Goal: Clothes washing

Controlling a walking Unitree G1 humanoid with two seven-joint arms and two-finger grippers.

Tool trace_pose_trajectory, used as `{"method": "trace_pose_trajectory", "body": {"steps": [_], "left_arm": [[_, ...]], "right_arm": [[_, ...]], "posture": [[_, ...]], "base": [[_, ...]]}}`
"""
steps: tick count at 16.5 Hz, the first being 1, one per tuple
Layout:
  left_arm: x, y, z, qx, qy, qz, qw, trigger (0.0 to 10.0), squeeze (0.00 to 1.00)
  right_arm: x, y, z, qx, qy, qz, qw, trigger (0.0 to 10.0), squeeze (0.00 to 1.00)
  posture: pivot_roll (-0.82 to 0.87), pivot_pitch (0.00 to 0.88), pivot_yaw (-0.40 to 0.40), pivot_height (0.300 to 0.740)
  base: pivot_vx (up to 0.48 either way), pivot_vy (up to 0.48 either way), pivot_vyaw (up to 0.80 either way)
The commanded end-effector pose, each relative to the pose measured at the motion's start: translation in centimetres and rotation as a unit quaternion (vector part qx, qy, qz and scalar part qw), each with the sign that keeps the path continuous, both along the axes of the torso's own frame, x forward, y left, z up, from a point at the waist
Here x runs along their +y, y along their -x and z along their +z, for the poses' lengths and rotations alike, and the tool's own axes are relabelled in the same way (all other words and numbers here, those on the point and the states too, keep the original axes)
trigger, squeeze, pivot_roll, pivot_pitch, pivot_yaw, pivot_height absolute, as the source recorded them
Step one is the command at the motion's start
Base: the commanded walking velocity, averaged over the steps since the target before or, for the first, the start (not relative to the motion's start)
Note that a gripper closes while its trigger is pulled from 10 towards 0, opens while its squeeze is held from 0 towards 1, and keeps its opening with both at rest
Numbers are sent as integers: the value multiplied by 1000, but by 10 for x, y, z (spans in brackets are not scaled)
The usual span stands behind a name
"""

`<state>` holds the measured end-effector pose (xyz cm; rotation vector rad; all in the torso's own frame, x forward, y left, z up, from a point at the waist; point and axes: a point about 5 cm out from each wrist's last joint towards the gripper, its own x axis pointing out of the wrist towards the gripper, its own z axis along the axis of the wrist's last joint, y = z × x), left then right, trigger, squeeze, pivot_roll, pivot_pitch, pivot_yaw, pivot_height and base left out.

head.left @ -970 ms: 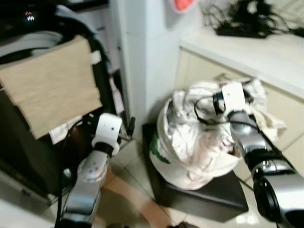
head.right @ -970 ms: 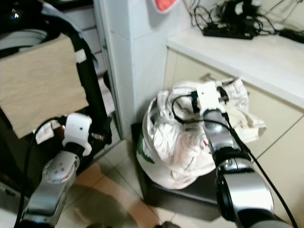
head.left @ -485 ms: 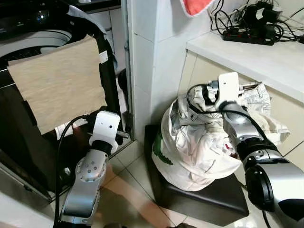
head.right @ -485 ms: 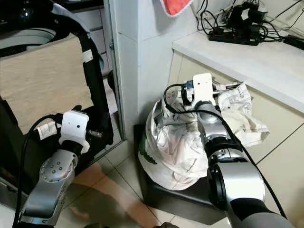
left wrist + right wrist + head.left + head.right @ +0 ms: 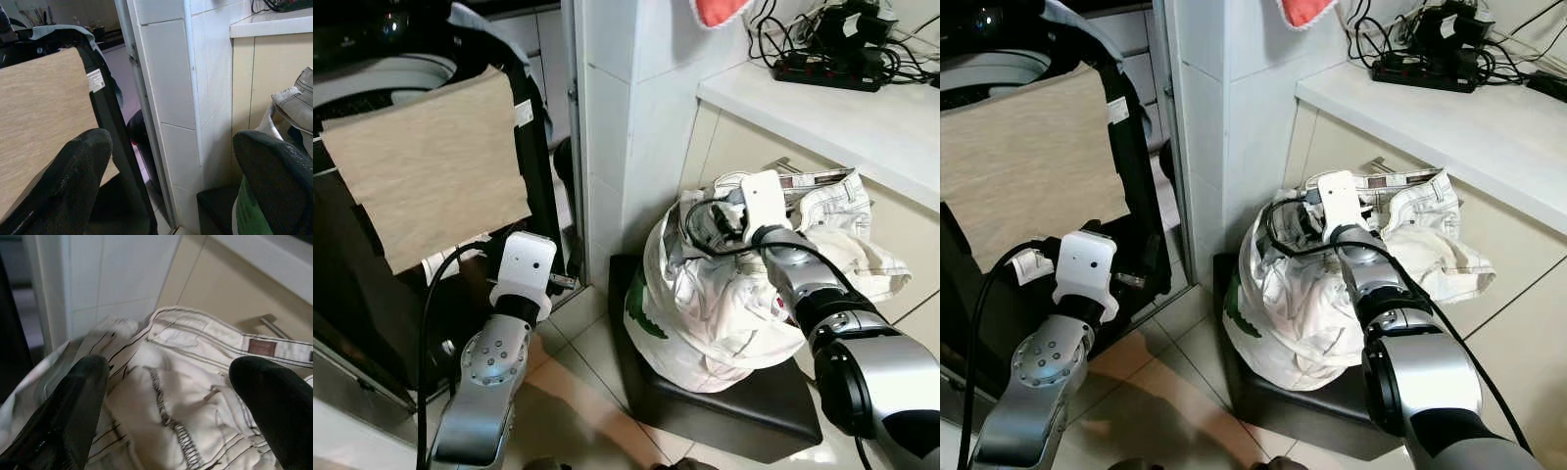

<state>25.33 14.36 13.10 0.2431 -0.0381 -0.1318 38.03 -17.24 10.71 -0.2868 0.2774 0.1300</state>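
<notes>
A heap of off-white clothes fills a white bag on a low black stool beside the tiled pillar. Pale trousers with a brown label lie on top. My right gripper hovers just over these trousers, open, with nothing between its fingers. My right wrist sits at the top of the heap. To the left stands the washing machine with a beige sheet covering its front. My left gripper is open and empty, held low between the machine and the pillar.
The white tiled pillar separates the machine from the heap. A counter with a power strip and cables runs behind the clothes, above a beige cabinet front. A red cloth hangs above. Tiled floor lies in front.
My right wrist has dropped lower and to the left, closer onto the top of the clothes heap. The left arm has barely moved. The earliest frames were blurred by camera motion.
</notes>
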Motion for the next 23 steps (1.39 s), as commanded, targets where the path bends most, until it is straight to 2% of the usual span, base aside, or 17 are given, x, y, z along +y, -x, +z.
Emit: {"method": "trace_pose_trajectory", "body": {"steps": [1,2,5,8,9,10,12,13,14,18,23], "left_arm": [[-2,3,1,1,-3,1,1000,10000,0],[-3,4,2,2,-3,2,1000,10000,0],[-3,7,3,4,-6,4,1000,10000,0],[-3,10,4,8,-5,5,1000,10000,0],[-3,11,4,10,-6,5,1000,10000,0],[-4,9,5,10,-6,6,1000,10000,0],[-4,7,6,9,-4,6,1000,10000,0],[-5,7,7,9,-4,4,1000,10000,0],[-5,7,7,10,-4,2,1000,10000,0],[-6,4,9,9,-6,1,1000,10000,0],[-4,2,6,25,13,17,999,10000,0]], "right_arm": [[2,-1,1,16,-3,5,1000,10000,0],[2,2,-6,34,-17,2,999,10000,0],[8,8,-19,68,-17,10,998,10000,0],[6,10,-23,78,-14,1,997,10000,0],[3,12,-26,85,-6,-6,996,10000,0],[-2,16,-33,99,36,-13,994,10000,0],[-3,19,-38,107,44,-19,993,10000,0],[-2,20,-39,107,44,-19,993,9569,0],[-1,20,-40,105,36,-24,994,0,0],[-1,21,-42,108,7,-48,993,0,0],[1,19,-39,93,9,-44,995,0,0]], "posture": [[82,57,-69,740],[87,65,-74,740],[93,79,-76,740],[102,87,-76,740],[103,85,-77,740],[101,78,-78,740],[100,77,-73,740],[99,75,-71,740],[99,75,-70,740],[99,67,-67,740],[103,51,-78,740]], "base": [[0,0,0],[0,0,0],[0,0,0],[0,0,0],[0,0,0],[0,0,0],[0,0,0],[0,0,0],[0,0,0],[0,0,0],[0,0,0]]}}
